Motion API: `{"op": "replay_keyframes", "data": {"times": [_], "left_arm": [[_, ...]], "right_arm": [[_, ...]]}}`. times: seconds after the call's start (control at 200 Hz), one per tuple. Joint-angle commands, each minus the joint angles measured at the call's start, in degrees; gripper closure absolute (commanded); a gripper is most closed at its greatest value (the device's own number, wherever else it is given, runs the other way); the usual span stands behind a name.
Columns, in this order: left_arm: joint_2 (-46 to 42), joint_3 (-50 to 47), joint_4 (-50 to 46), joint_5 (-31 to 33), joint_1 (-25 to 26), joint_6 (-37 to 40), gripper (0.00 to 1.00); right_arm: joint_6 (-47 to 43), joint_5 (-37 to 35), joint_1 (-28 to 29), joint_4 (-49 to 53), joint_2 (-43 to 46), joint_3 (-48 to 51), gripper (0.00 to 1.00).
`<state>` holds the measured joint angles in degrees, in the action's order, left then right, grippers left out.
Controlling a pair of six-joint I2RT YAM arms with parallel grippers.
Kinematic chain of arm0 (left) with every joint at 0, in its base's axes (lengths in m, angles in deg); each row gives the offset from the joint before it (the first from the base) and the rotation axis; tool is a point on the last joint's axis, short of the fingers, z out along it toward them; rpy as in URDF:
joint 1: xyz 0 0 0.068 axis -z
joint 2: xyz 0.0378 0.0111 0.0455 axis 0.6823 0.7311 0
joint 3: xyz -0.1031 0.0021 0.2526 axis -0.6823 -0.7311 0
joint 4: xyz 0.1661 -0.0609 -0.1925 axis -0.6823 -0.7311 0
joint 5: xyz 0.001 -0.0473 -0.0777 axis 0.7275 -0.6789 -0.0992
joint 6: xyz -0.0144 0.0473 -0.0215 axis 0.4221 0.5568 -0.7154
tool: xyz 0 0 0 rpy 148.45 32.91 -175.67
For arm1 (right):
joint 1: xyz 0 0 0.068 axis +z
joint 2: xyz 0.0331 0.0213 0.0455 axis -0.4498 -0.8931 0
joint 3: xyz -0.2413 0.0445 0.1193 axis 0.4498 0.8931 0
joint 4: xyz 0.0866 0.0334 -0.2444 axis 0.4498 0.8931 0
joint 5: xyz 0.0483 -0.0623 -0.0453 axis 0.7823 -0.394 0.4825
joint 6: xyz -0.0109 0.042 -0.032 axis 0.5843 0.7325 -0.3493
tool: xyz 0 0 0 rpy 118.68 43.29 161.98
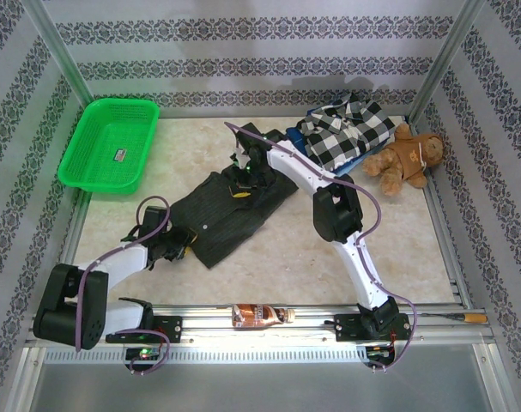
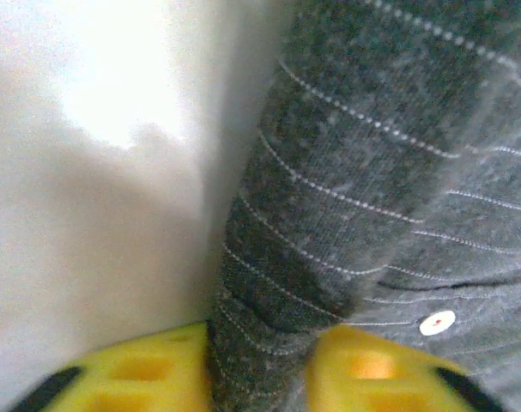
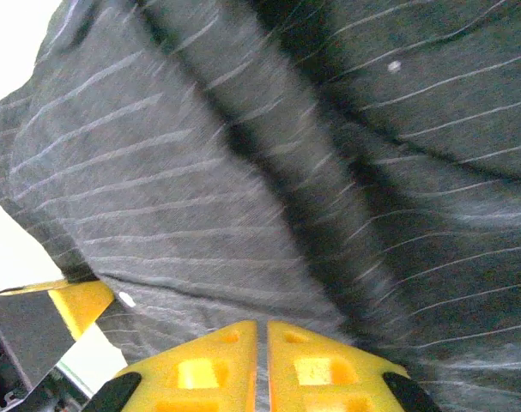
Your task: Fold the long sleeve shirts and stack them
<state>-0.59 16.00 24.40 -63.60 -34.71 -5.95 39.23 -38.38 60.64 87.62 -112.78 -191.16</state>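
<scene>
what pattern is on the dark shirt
Thin pale pinstripes on charcoal; the shirt shows best in the left wrist view.

Robot test cell in a lab, not a lived-in room.

- Bench (image 1: 397,257) has a marble-look top and is boxed in by aluminium posts (image 1: 58,47) and flat panels of printed wallpaper (image 1: 243,64) at 9, 12 and 3 o'clock.
- Metal rail (image 1: 209,330) runs along 6 o'clock, with left arm (image 1: 114,260) and right arm (image 1: 356,262) bolted to it.
- Props are household stuff, laid out:
  - green basket (image 1: 97,172) at 10 o'clock
  - teddy bear (image 1: 408,159) at 2 o'clock
  - checked shirt (image 1: 344,133) at 1 o'clock
  - charcoal pinstriped shirt (image 1: 230,215) mid-bench
- Bottle (image 1: 260,315) lies on the rail.
- Screwdriver (image 1: 453,318) lies at 5 o'clock.
</scene>
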Motion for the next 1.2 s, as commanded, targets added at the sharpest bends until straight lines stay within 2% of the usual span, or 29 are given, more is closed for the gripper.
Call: {"op": "replay_keyframes", "data": {"times": [0.0,0.15,0.29,0.42,0.52,0.605,0.709,0.844,0.939,1.069,1.194], "left_arm": [[-3.2,10.9,-14.6,10.3,0.5,10.6,0.84],[-6.6,21.7,-31.0,14.4,-1.7,19.0,0.87],[-5.6,33.6,-45.9,18.1,-2.9,29.4,0.9],[-3.8,44.0,-56.5,22.9,-4.5,38.0,0.93],[-1.0,51.7,-60.9,24.8,-4.5,41.5,0.95],[2.0,55.5,-63.8,28.5,-3.9,44.0,0.95],[5.4,55.7,-63.7,30.9,-3.7,46.5,0.96],[10.7,57.2,-64.3,36.0,3.2,45.9,0.96],[13.9,57.1,-62.8,36.7,9.2,42.3,0.96],[18.2,58.7,-59.6,34.1,16.9,36.4,0.96],[24.5,60.9,-55.6,30.0,22.6,33.2,0.96]], "right_arm": [[2.9,-1.7,1.7,-2.5,-5.4,-1.6,0.9],[6.8,0.2,5.8,-2.6,-8.9,-4.2,0.9],[14.5,5.2,10.1,-8.9,-9.2,-4.3,0.91],[21.7,8.3,12.6,-14.3,-7.4,-1.7,0.86],[26.3,11.2,11.6,-21.1,-3.7,4.3,0.82],[23.7,10.4,8.9,-19.2,0.2,6.9,0.78],[20.6,8.8,3.4,-18.6,7.5,14.5,0.74],[14.3,7.1,-4.3,-15.8,15.3,23.5,0.71],[13.1,7.4,-9.6,-17.2,20.0,31.0,0.7],[11.3,7.0,-14.5,-17.5,23.2,38.4,0.7],[10.4,6.9,-16.0,-18.8,23.9,42.8,0.7]]}}
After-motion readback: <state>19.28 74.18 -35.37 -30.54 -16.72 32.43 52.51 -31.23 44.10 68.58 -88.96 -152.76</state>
